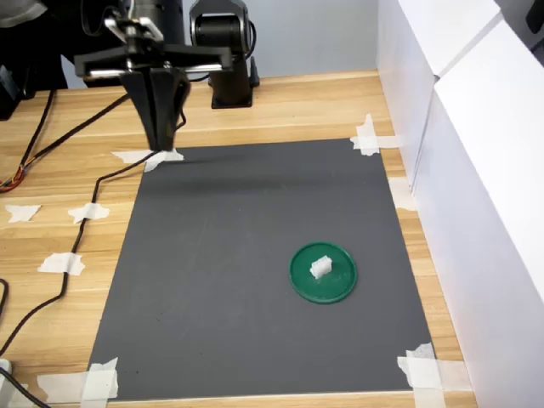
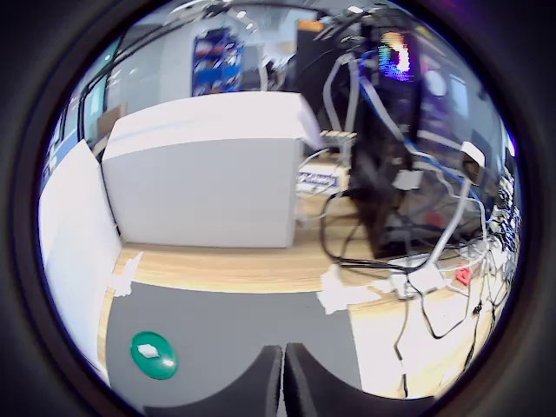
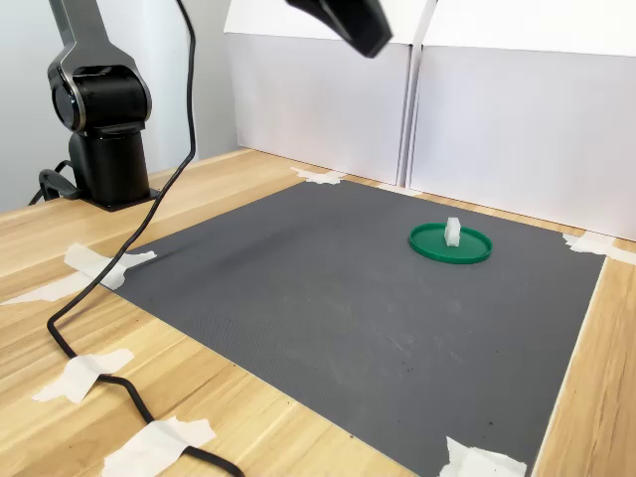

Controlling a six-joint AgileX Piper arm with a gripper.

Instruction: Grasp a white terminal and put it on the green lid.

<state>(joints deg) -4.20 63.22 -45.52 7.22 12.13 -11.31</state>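
White plastic on dark green: the white terminal (image 1: 320,267) sits on the green lid (image 1: 323,273) in both exterior views, roughly at the disc's middle, and the lid lies flat on the grey mat (image 1: 221,280) toward the first exterior view's right. From here I judge the placing done.

My gripper (image 1: 160,140) hangs high over the mat's far corner, well apart from the lid. Its fingers come together at the tips in the first exterior view, and in the wrist view I see only a thin slit between them, so I read it as closed with nothing in it.

I expect the terminal to be light, stiff and smooth, so it could skid or tip if nudged. Its top looks stepped, which gives poor purchase. If I had to lift it again, I would come straight down and pinch its two flat side walls, low on the body, keeping my fingertips clear of the lid's rim.
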